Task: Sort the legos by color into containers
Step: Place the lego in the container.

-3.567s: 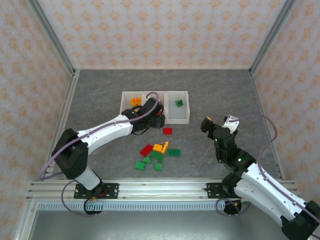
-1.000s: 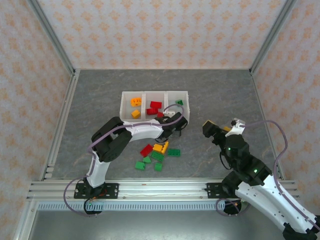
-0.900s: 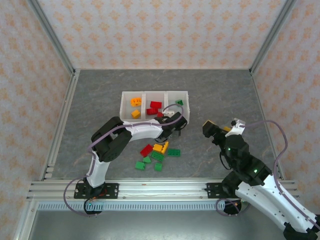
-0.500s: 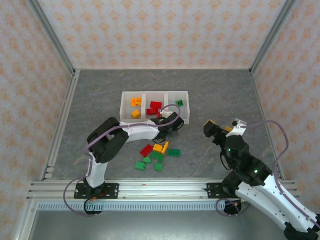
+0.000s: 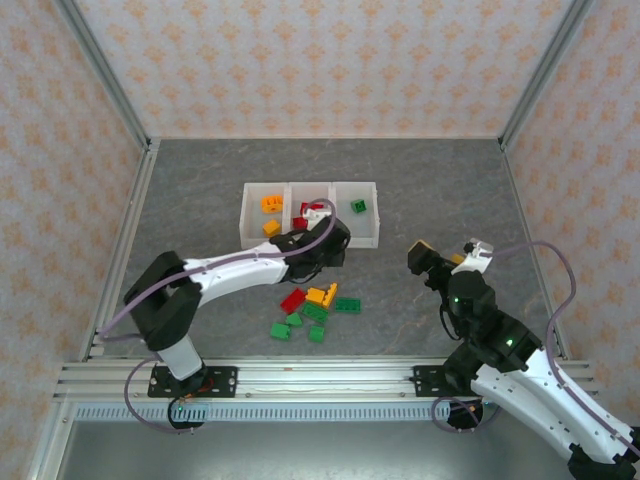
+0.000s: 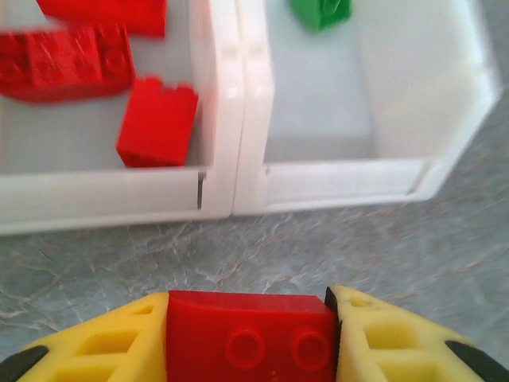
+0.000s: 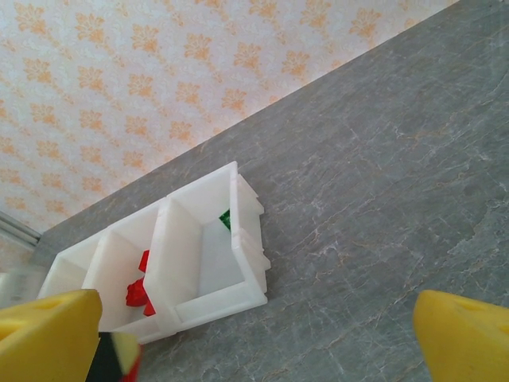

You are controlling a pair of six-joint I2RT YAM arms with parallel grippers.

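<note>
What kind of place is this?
Probably a robotics lab test cell: grey tabletop walled by wallpapered panels on aluminium framing, left arm and right arm bolted to a rail.

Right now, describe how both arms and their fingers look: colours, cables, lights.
The left arm and right arm have white shells with black joints and black bases. A lilac cable loops along each. The left fingers and right fingers are yellow plastic. Small green lights glow on the right arm.

No readable text, labels, numbers
</note>
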